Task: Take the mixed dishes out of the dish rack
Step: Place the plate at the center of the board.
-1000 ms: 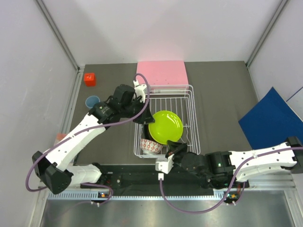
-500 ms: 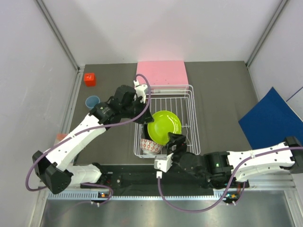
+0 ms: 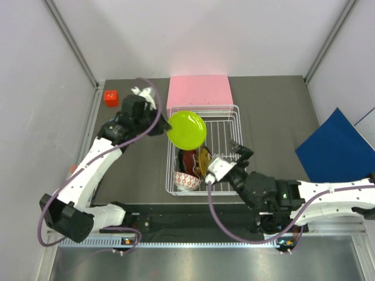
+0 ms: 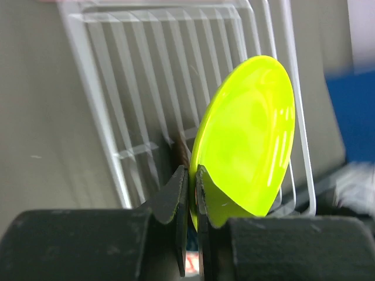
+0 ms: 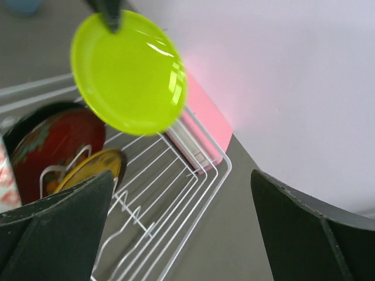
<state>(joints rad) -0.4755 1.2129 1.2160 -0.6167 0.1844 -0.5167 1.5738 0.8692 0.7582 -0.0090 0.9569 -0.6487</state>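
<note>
No words, numbers or signs to read anywhere. Plates, dish rack (image 3: 205,149), arms, pink box (image 3: 199,89): all bare of writing.

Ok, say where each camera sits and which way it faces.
Top external: overhead at the near edge, looking down on the table; left arm and right arm show, left gripper holding the lime green plate over the dish rack.
Left wrist: on the left arm, looking along its shut fingers at plate and rack.
Right wrist: above the rack's near end, facing the back wall; open fingers frame it.
Shared: both wrist views show plate and rack.
</note>
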